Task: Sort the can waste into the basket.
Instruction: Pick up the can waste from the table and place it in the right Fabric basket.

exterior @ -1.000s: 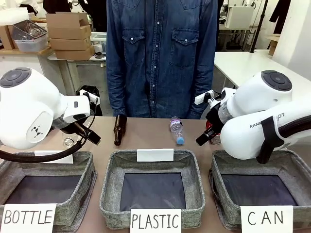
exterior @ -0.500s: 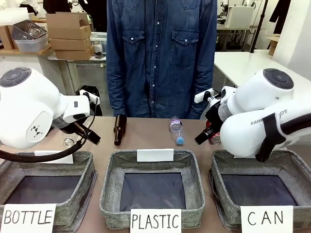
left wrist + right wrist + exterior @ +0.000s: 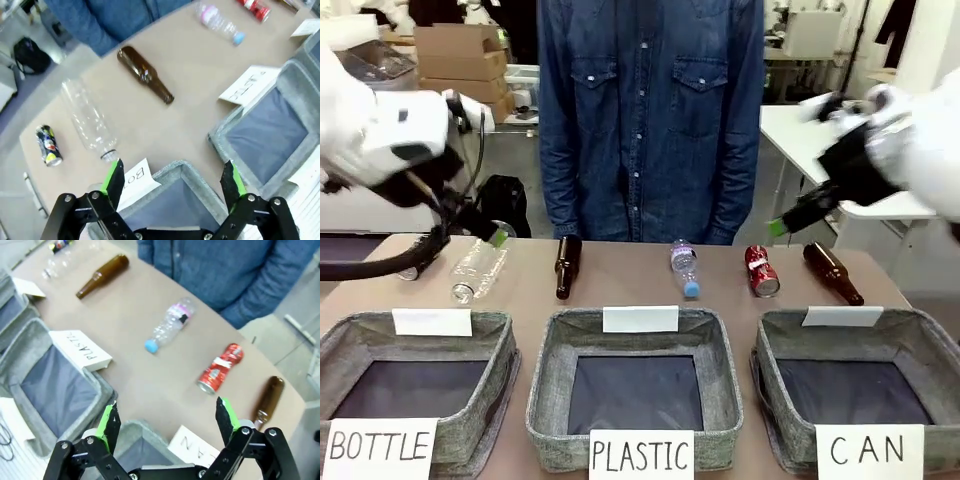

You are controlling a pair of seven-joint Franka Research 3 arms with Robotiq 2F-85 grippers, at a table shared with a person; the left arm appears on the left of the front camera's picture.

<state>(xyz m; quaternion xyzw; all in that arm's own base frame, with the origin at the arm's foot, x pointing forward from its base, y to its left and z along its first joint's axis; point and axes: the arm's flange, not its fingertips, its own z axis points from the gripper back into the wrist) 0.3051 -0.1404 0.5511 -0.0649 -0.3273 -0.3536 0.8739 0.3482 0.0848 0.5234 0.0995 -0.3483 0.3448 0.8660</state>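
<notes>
The dented red can [image 3: 761, 271] lies on its side on the table behind the CAN basket [image 3: 772, 345], also seen as the red can [image 3: 220, 368] beyond my right fingers. The dark can with yellow-green print [image 3: 48, 145] lies at the table's far left end. My right gripper [image 3: 782, 225] hangs open above and behind the red can, its jaws wide apart in the right wrist view [image 3: 166, 416]. My left gripper [image 3: 490, 233] is raised over the left end, open and holding nothing [image 3: 172, 175].
A brown glass bottle [image 3: 833, 272] lies right of the red can. Another brown bottle [image 3: 565, 266], a blue-capped plastic bottle [image 3: 684, 268] and a clear bottle [image 3: 477, 270] lie along the table. PLASTIC basket [image 3: 545, 400] and BOTTLE basket [image 3: 500, 385] stand in front. A person stands behind.
Both arms have swung up and outward, away from the table. The red can, the right brown bottle and the clear bottle have come into sight.
</notes>
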